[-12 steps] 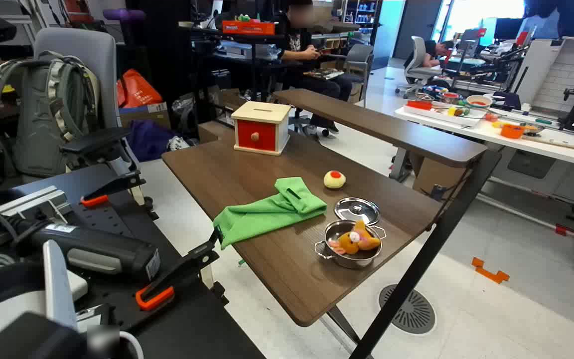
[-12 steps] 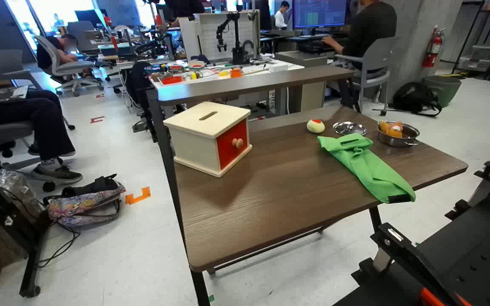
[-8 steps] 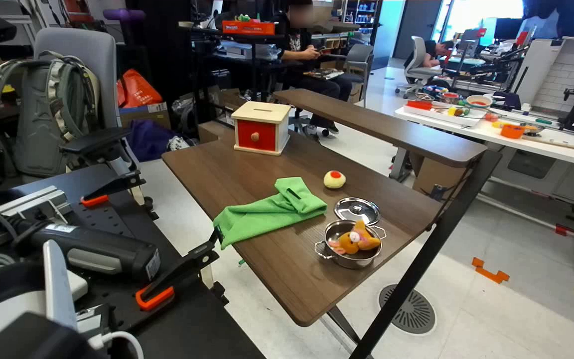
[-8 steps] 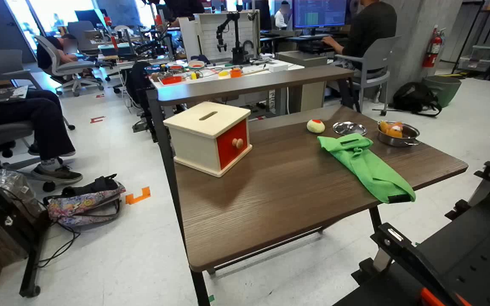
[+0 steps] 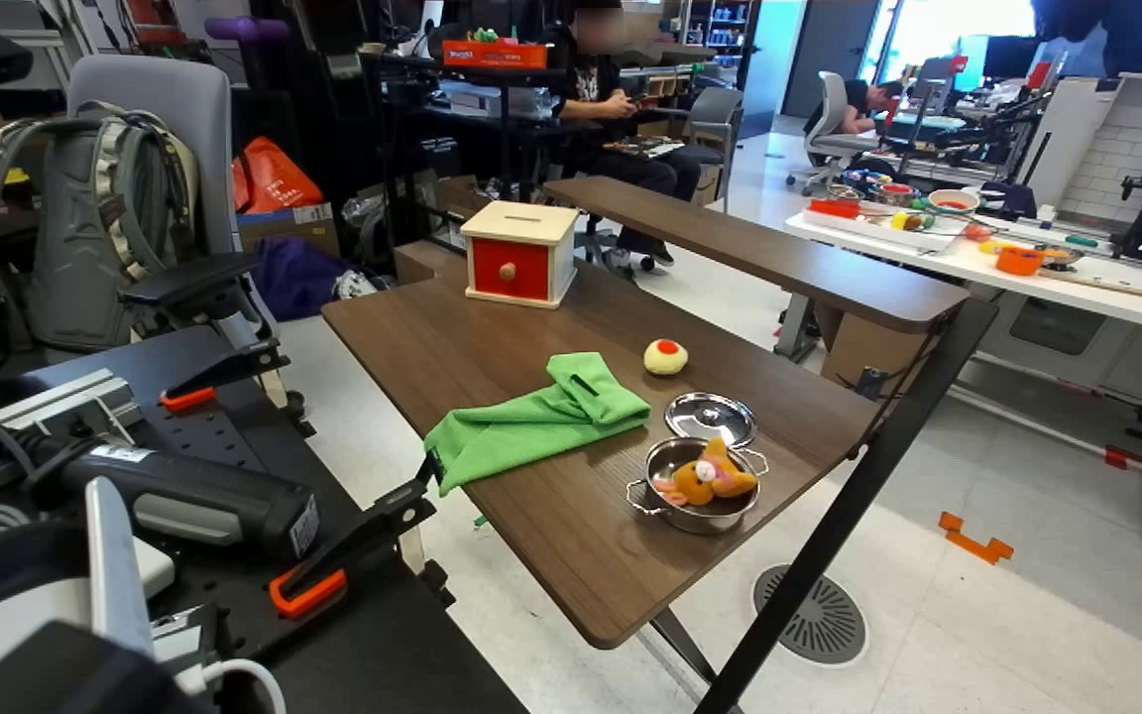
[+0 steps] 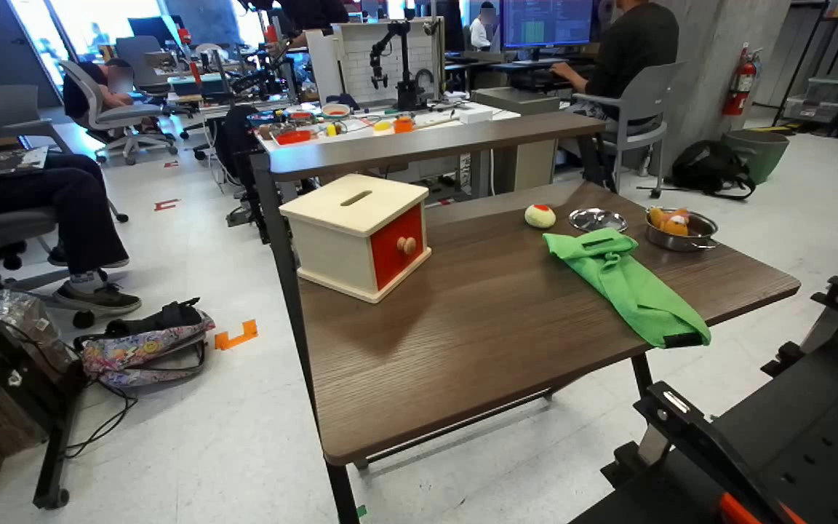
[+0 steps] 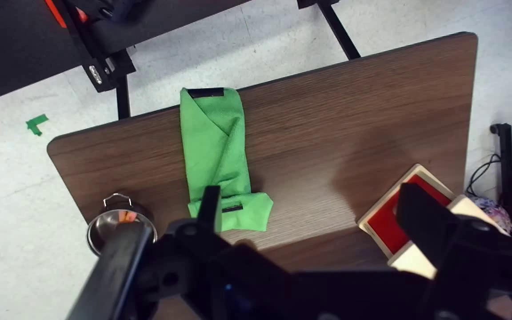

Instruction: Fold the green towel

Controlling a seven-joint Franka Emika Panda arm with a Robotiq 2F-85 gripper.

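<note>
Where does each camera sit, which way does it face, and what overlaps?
Wrist view: above the table, facing down; the open gripper enters from the bottom.
In an exterior view: high, nearer the metal pot, facing toward the wooden box; no gripper clearly shows.
In an exterior view: high, nearer the box, facing the raised shelf; no gripper clearly shows.
Both exterior views share the green towel, pot and box.

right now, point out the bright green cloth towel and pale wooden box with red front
Bright green cloth towel (image 7: 216, 155), in the wrist view: long section
Pale wooden box with red front (image 5: 526, 259), in an exterior view: red panel
</note>
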